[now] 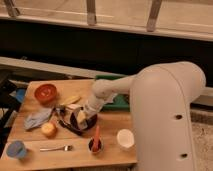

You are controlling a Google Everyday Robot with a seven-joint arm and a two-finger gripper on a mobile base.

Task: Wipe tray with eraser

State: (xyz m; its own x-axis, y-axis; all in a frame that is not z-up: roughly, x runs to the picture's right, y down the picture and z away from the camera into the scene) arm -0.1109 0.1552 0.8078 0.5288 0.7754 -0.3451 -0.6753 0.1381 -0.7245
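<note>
Wooden table [112,122] in front of a dark low wall [100,50], railing posts [91,12] above. Gripper [81,118] low over the middle of the table, at the end of a bulky white arm [165,115] stretched in from the right. Open or closed: cannot tell. Sits right at a dark round dish [75,127], with a pale block [80,115] at its tip. Cannot tell whether that block is gripped or only touched, nor whether it is the eraser. Just behind, a yellowish item [70,100] lying flat. Right of the gripper and behind the forearm, green tray [119,103] at the table's far edge, mostly hidden by the arm and apart from the gripper. Left of the dish, an orange fruit [48,129] beside a crumpled blue cloth [36,119]. Farther back on the left, a red bowl [45,92]. Toward the near edge, a small dark cup [95,147] with a red stick [95,135] standing in it. To its right a white cup [125,138], to its left a fork [55,148], and at the near left corner a blue cup.
</note>
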